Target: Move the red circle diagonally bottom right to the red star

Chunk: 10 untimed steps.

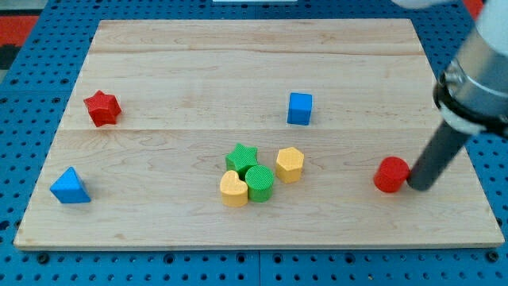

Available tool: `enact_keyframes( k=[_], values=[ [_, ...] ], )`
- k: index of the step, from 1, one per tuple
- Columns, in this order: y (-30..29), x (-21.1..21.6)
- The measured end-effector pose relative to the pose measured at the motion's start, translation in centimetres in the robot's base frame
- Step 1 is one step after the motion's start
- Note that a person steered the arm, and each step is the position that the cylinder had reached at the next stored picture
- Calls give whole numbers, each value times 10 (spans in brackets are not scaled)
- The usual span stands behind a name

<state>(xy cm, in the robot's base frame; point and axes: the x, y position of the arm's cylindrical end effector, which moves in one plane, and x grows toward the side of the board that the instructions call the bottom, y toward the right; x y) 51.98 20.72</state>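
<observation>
yellow heart [232,190] nearest | tip [418,187] touching red circle [390,175], right side | no fingers fitted | red star [102,108] far left: move barely begun

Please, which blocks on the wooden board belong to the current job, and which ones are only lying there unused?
Belong to the job:
- red circle block, with my tip touching its right side
- red star block

Lying about:
- blue cube
- blue triangle block
- green star block
- green circle block
- yellow heart block
- yellow hexagon block

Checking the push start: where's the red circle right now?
The red circle sits near the board's right edge in the view's lower half, with my tip right beside it on its right. The red star is far off at the view's left.
</observation>
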Motion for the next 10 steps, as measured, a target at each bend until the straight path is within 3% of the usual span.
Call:
enact_keyframes(
  k=[1, 2, 3, 6, 7, 8, 10],
  values=[
    [-48, -20],
    [-14, 31],
    [-41, 41],
    [-143, -66],
    [-185, -71],
    [-260, -86],
    [-445, -71]
  ],
)
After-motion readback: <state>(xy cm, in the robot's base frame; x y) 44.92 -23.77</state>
